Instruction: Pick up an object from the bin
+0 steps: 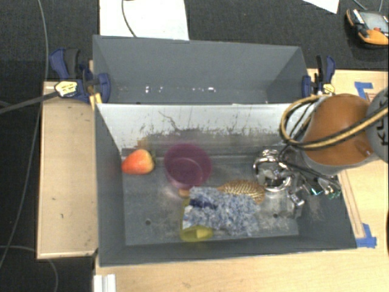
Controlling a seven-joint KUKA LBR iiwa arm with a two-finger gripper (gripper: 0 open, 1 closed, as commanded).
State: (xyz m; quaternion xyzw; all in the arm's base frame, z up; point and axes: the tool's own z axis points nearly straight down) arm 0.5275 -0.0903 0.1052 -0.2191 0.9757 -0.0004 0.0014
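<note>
Grey metal bin (109,181), and the gripper (276,193) sits low at the right of the frame, close over the floor. It is just right of a golden ribbed thing (243,189) and a blue-and-white knitted cloth (226,212). I judge the reach-down to be in hand, with no grasp made yet. The next move calls for settling on one thing, probably the golden one nearest, and closing squarely before lifting. Whether the pincer is apart or together I cannot tell: its tip is a shiny jumble below the orange wrist cover (334,132). The cloth hides part of the golden thing and of a yellow-green thing (196,233). A purple cup (187,164) and an orange-red fruit (138,162) lie well apart, leftward.
</note>
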